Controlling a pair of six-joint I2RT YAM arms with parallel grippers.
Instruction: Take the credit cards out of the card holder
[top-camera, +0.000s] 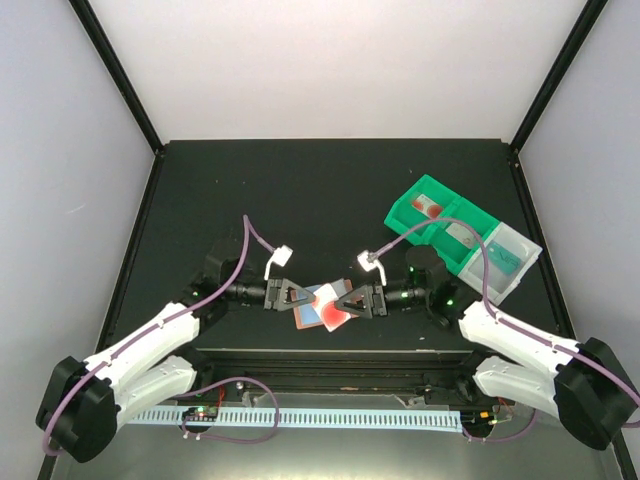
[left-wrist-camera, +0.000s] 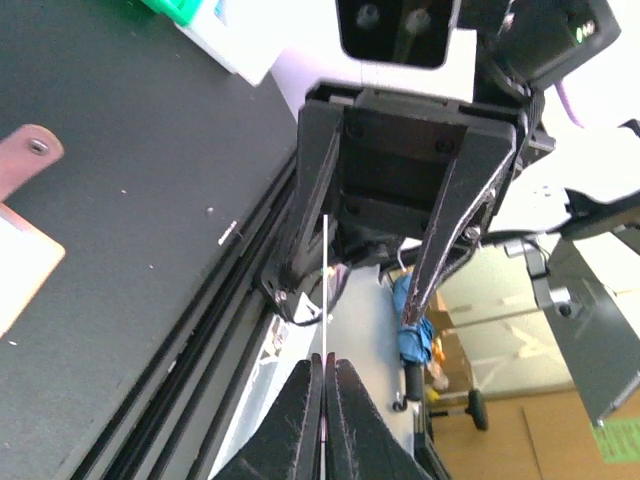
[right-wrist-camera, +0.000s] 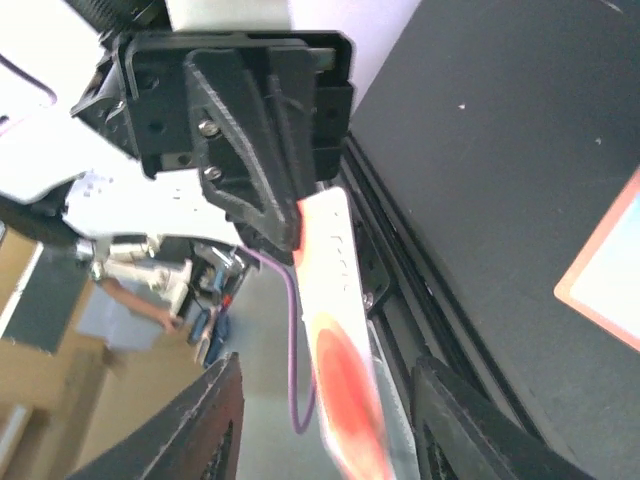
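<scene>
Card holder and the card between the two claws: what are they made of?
Card holder: seemingly soft matte leather or imitation, salmon-brown, with a metal-looking snap on its tab. Card: probably glossy plastic, thin and stiff, straight though pinched only at one end by the left gripper.

A card (right-wrist-camera: 335, 300) stands between left pincer (top-camera: 303, 296) and right pincer (top-camera: 345, 301); the bin (top-camera: 396, 214) sits on the table (top-camera: 300, 190) behind the right.

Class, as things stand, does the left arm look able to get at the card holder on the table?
Probably not yet: the left claw is shut on a credit card, so it has no free grip, though the card holder lies close by.
</scene>
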